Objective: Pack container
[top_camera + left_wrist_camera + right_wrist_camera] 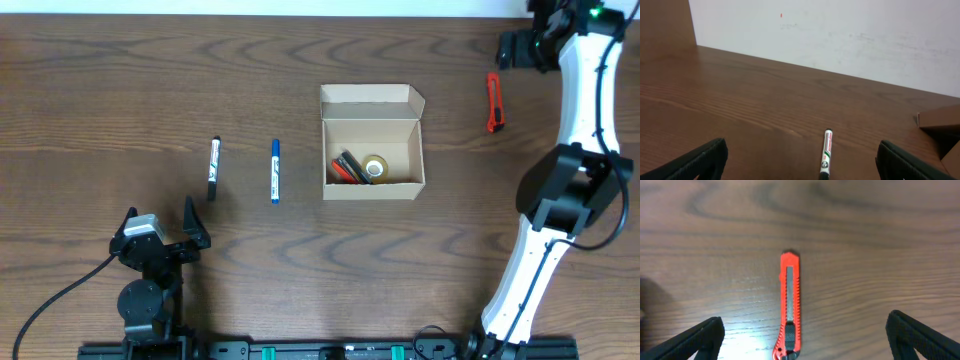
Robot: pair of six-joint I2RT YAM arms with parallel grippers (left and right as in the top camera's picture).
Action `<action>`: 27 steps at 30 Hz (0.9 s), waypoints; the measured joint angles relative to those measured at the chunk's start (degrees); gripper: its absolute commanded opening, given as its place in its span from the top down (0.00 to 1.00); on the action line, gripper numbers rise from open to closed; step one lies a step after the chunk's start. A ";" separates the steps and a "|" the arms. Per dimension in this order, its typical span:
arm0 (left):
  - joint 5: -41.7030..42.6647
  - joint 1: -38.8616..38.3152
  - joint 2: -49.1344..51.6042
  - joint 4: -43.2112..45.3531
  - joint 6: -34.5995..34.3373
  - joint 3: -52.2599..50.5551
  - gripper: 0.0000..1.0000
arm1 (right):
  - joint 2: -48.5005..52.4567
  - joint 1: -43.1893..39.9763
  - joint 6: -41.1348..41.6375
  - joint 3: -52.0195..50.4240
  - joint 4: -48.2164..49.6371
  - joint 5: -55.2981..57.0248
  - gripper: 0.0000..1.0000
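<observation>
The container is an open tan cardboard box at the table's middle, its flap lid folded back. Inside lie red and black markers and a tape roll. A black-and-white marker and a blue marker lie left of it. My left gripper is open and empty at the front left; the black-and-white marker lies ahead of its open jaws. My right gripper is open above a red utility knife, which lies between its jaws in the right wrist view.
The container's corner shows at the right edge of the left wrist view. A white wall rises behind the table's far edge. The right arm stretches along the table's right side.
</observation>
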 measured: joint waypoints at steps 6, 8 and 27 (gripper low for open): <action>0.00 0.00 0.00 0.00 0.00 0.00 0.05 | 5.77 0.00 -0.90 0.00 -0.61 -0.74 0.09; 0.00 0.00 0.00 0.00 0.00 0.00 0.05 | 6.67 0.00 -1.14 0.00 -0.63 -0.85 0.09; 0.00 0.00 0.00 0.00 0.00 0.00 0.05 | 8.11 0.00 -1.81 -0.37 -1.73 -1.09 0.13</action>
